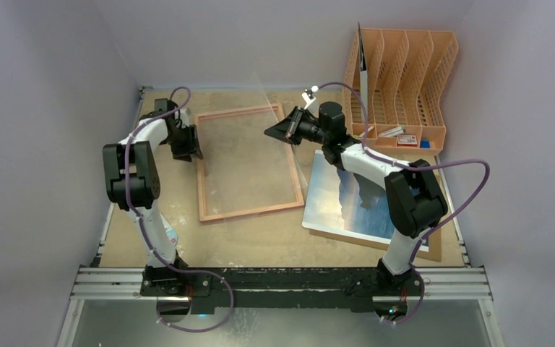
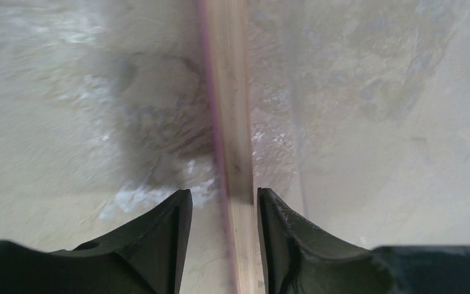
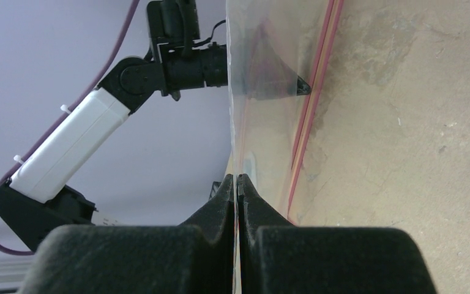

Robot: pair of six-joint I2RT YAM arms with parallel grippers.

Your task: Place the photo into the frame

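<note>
- The tan worktop (image 1: pixel 253 242) spreads before me, scuffed with pale patches
- An orange file rack (image 1: pixel 405 79) stands at its far corner on my right
- A thin sheet (image 1: pixel 363 65) stands upright in the rack's leftmost slot
- A small red-and-white box (image 1: pixel 406 140) lies at the rack's front
- A brown backing sheet (image 1: pixel 434 244) lies flat nearer me
</note>
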